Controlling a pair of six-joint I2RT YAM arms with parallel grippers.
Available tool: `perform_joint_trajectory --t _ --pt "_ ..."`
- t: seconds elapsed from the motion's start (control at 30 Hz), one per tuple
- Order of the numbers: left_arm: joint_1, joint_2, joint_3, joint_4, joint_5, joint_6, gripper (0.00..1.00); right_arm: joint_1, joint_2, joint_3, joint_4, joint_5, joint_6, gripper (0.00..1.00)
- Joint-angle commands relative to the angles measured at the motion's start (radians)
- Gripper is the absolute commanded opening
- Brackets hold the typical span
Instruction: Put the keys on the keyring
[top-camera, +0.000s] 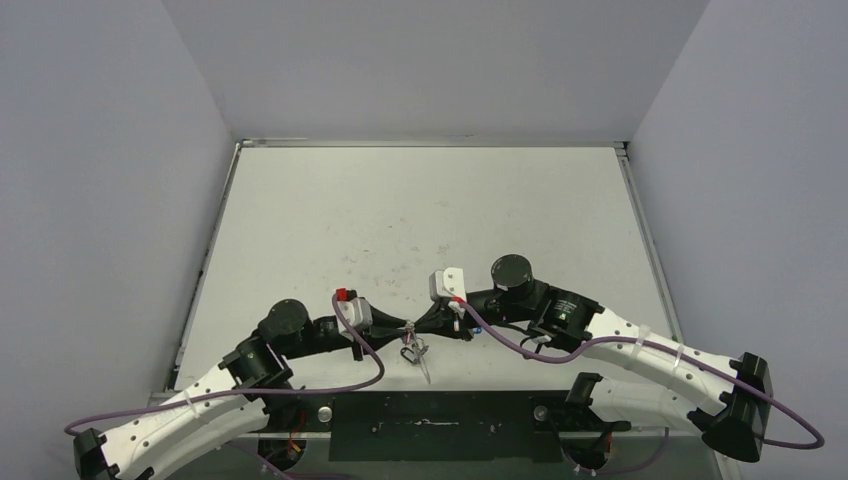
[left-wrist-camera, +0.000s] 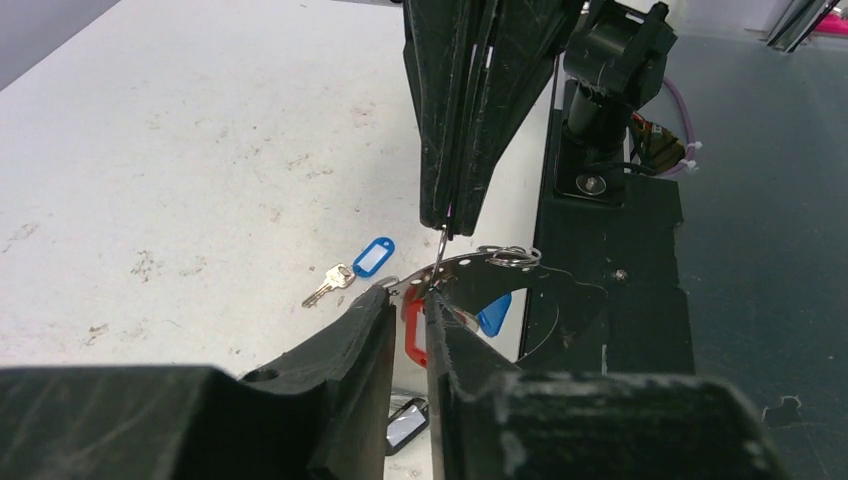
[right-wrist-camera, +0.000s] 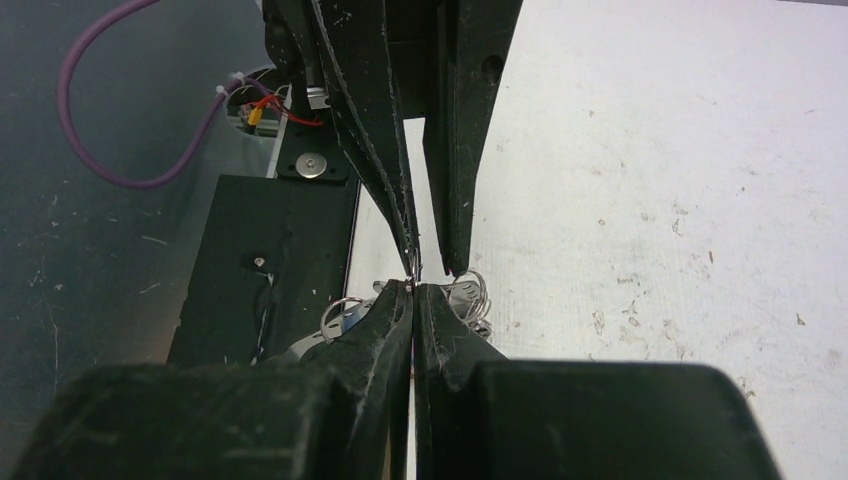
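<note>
The left gripper (left-wrist-camera: 408, 297) has its jaws slightly apart, their tips against the silver cluster hanging between the two arms. The red tag (left-wrist-camera: 413, 335) shows in the gap, and nothing is clearly pinched. The right gripper (left-wrist-camera: 447, 222) comes down from above, shut tight on a thin wire of the keyring (left-wrist-camera: 441, 248). The ring hangs above the near edge of the table (left-wrist-camera: 200, 150), where it meets the dark base plate. A second blue tag (left-wrist-camera: 494, 313) dangles from the same cluster. One blue-tagged key (left-wrist-camera: 358, 265) lies flat on the table just beyond, apart from everything.

The main risk is the red-tagged key: whether it is threaded on the ring cannot be told, and if it is not, wider left jaws would let it drop. The right grip is only a fingertip pinch on thin wire — a nudge could swivel the ring or slip it free. The key lying flat on the table offers little to pinch.
</note>
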Motion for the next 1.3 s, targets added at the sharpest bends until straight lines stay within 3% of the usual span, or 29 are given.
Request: perform_joint_trajectory --t 0.0,0.3,0.73,0.83,0.97,1.0,1.2,1.27 --pt "-0.004 -0.042 0.01 0.065 -0.023 -0.028 0.21 0.013 -0.032 0.001 0.101 -0.014 0.01 0.0" --pt "-0.005 -0.071 -0.022 0.083 0.013 -0.06 0.43 0.014 -0.034 -0.011 0.108 0.005 0.013 0.0" --pt "-0.019 0.016 -0.02 0.213 0.024 -0.111 0.45 0.015 -0.035 -0.01 0.101 0.022 0.014 0.0" --pt "-0.029 0.048 -0.015 0.222 0.022 -0.108 0.35 0.015 -0.036 -0.01 0.098 0.026 0.014 0.0" --pt "-0.031 0.05 -0.009 0.207 0.03 -0.091 0.03 0.015 -0.039 -0.009 0.082 0.032 0.008 0.0" --pt "-0.031 0.046 -0.007 0.2 0.029 -0.09 0.0 0.015 -0.04 -0.009 0.079 0.035 0.007 0.0" --pt "-0.033 0.004 0.023 0.11 -0.016 -0.096 0.0 0.015 -0.05 -0.012 0.062 0.053 -0.005 0.02" --pt "-0.033 -0.004 0.044 0.066 -0.029 -0.09 0.0 0.015 -0.053 -0.005 0.043 0.052 -0.024 0.17"
